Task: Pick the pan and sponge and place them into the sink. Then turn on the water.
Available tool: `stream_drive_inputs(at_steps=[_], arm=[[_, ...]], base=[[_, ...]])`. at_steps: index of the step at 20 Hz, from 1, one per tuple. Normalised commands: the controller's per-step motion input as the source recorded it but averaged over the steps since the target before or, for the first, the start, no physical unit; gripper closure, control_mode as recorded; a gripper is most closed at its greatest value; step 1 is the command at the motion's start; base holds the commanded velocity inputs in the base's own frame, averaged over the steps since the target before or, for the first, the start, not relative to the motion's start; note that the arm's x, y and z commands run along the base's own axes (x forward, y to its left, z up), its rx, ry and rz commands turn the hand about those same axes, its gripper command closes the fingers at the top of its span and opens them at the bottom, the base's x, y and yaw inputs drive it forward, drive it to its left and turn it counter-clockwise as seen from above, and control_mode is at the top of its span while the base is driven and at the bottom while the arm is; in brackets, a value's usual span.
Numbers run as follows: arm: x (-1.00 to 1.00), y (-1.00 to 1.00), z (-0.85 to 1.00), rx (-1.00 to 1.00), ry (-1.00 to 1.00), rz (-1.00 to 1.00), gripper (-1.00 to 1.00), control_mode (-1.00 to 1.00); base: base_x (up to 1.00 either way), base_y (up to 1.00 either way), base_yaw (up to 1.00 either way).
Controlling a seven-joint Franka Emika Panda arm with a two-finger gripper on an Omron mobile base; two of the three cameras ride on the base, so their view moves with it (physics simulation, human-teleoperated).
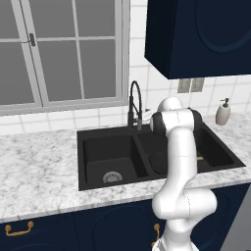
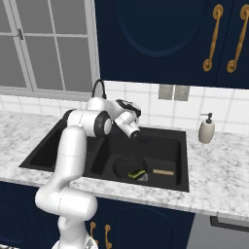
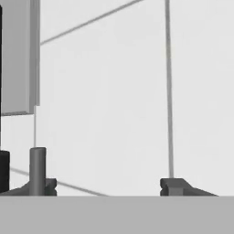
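- Two things of mine already lie in the sink (image 2: 181,146): the pan (image 2: 127,166) sits on the floor of the right basin with its brown handle running out toward 3 o'clock in the right base view, and the sponge (image 2: 136,173) rests on the pan's near rim, at about 5 o'clock on it.
- My fingers (image 3: 109,187) stand spread wide with nothing between them; in the hand view the tips rise far apart against pale wall tile.
- My gripper (image 2: 134,132) hangs above the right basin, clear of the pan, which lies below it at roughly 6 o'clock in the right base view.
- What counts now is the faucet (image 1: 134,104). In my judgement, placing is done and only the water is left; no stream shows in any view.
- The faucet stands on the back rim of the sink, over the divider. From my gripper it lies toward 10 o'clock in the right base view, near but not touching, partly hidden by my own arm there.
- Its long axis is upright, a tall arched neck; in the hand view, dark and grey upright shapes at the left edge may be part of it, but I cannot tell for sure.
- I cannot make out the lever, so I would need to swing left and find it.
- The soap dispenser (image 2: 206,129) stands on the table well off at 3 o'clock and stays out of this.
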Motion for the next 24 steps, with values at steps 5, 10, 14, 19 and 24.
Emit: stream_drive_inputs(at_steps=[5,10,14,19,24], arm=[[0.4,0.0,-0.1,0.0,0.0,0.0,-1.0,-1.0],[0.29,0.01,-0.08,0.0,0.02,0.0,1.0,-1.0],[0.18,-0.31,-0.09,0.13,0.07,0.0,1.0,-1.0],[0.12,-0.81,-0.34,0.3,0.08,-0.02,1.0,-1.0],[0.0,-0.83,-0.53,0.28,0.13,-0.07,1.0,-1.0]], base=[[0.0,0.0,0.0],[0.0,0.0,0.0],[0.0,0.0,0.0],[0.0,0.0,0.0],[0.0,0.0,0.0]])
